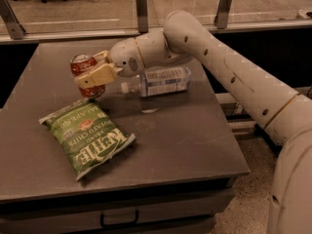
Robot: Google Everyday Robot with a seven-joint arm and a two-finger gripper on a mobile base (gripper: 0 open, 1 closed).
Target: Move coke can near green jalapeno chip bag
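- coke can [82, 65]: tilted at the back-left of the table [195, 145], just behind the far edge of the green jalapeno chip bag [90, 139]. I cannot tell whether its base is clear of the tabletop.
- gripper [89, 71]: opening around the can, one finger [97, 77] across the front. The gap is wider than the can and nothing else is in it.
- Risk: the can tips on release. It is off vertical and looks dented, so letting go before it is upright likely drops it on its side, and it rolls.
- Risk: the can lands on the bag's edge. The base is very close to the bag's top corner, and that crinkly, puffy surface is a poor footing, so the can may topple.
- Risk: the bag gets shoved. If the can comes down dragging forward, it pushes the light bag along the table.
- Risk: the water bottle [161, 81] gets hit. It lies on its side just beside the wrist, so a sideways sweep could send it rolling.
- Risk: a loose can goes off the table's left side, which is not far away.
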